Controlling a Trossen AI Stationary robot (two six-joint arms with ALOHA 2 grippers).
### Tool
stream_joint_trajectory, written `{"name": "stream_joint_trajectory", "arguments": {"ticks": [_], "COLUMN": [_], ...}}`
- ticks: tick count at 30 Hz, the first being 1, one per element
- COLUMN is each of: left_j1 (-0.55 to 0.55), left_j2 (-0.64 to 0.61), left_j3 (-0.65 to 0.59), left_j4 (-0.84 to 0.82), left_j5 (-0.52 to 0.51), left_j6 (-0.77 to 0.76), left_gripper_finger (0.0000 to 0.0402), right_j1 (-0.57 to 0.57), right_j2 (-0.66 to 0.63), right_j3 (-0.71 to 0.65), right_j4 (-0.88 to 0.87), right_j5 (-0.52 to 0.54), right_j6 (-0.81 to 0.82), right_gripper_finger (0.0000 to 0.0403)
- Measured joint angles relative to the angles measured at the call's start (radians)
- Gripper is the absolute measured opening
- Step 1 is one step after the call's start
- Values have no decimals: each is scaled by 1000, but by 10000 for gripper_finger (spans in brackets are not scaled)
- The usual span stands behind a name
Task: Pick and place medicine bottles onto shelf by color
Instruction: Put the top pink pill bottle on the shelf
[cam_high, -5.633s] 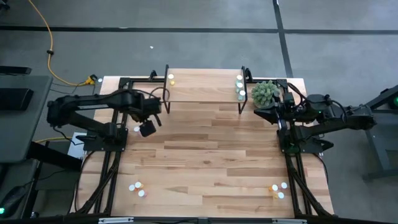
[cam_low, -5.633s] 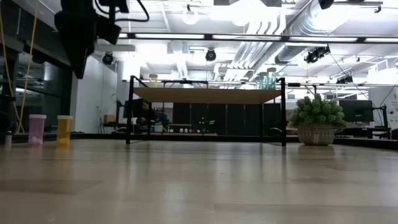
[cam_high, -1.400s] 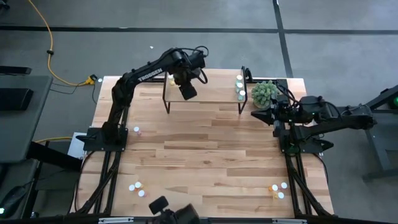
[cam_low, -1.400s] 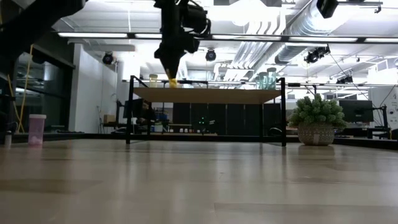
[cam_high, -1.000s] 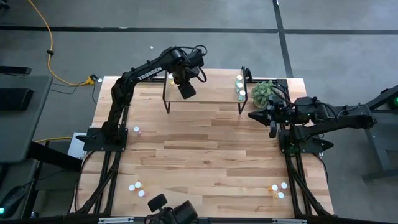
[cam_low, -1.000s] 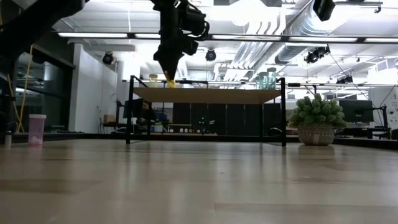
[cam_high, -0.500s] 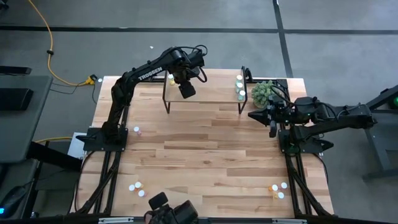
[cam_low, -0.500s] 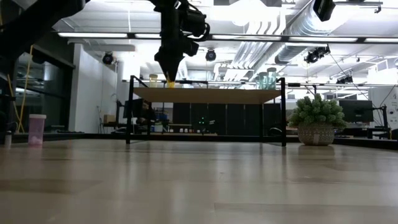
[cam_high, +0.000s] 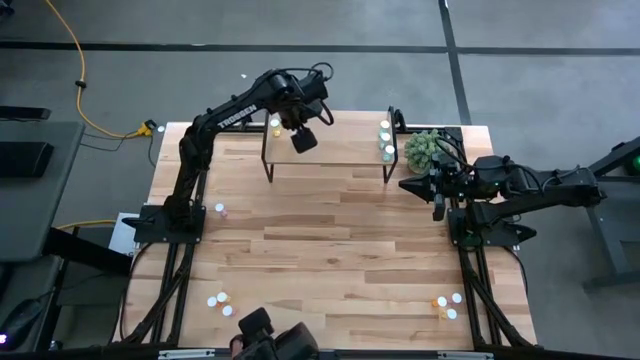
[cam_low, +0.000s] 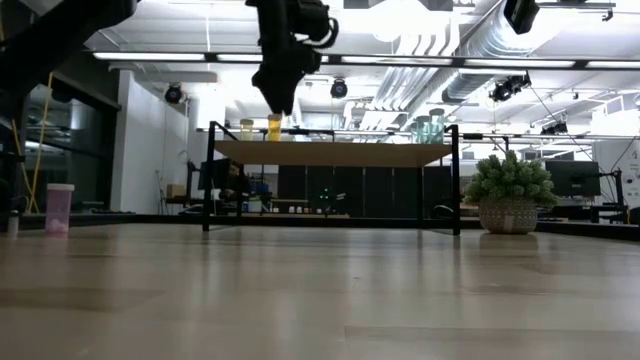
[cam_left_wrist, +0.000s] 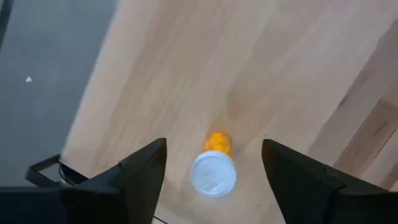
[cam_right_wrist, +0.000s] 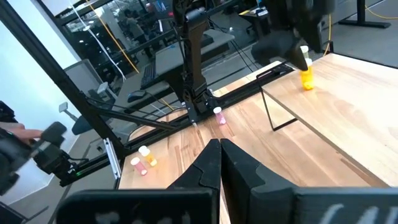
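Observation:
An orange medicine bottle (cam_left_wrist: 213, 173) with a white cap stands upright on its base at the left end of the shelf (cam_high: 330, 152), also seen in the low view (cam_low: 274, 127). My left gripper (cam_low: 280, 104) hovers just above it, open and pointing down, its fingers (cam_left_wrist: 144, 163) apart on either side and clear of the cap. A pale yellow bottle (cam_low: 246, 129) stands beside it. Teal bottles (cam_low: 428, 128) stand at the shelf's right end. My right gripper (cam_right_wrist: 219, 152) waits shut at the table's right edge (cam_high: 432, 190).
A pink bottle (cam_high: 220, 209) stands near the left edge. More bottles cluster at the near left (cam_high: 220, 302) and the near right (cam_high: 447, 303). A potted green plant (cam_high: 425, 150) sits right of the shelf. A person's hand holds a dark device (cam_high: 265, 330) at the near edge.
My left gripper has let go of the orange bottle and risen from it. The bottle stays upright on the shelf's left end, now clear below the fingertips.

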Motion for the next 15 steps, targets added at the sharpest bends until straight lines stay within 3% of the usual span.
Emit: {"name": "stream_joint_trajectory", "arguments": {"ticks": [9, 15], "left_j1": [-44, -169], "left_j2": [-132, -304], "left_j3": [17, 16], "left_j4": [56, 273], "left_j5": [96, 110], "left_j6": [-130, -129], "left_gripper_finger": [259, 248], "right_j1": [0, 0], "right_j2": [0, 0], "right_j3": [0, 0], "right_j4": [0, 0], "right_j5": [0, -1], "right_j6": [-4, 5], "right_gripper_finger": [0, 0]}}
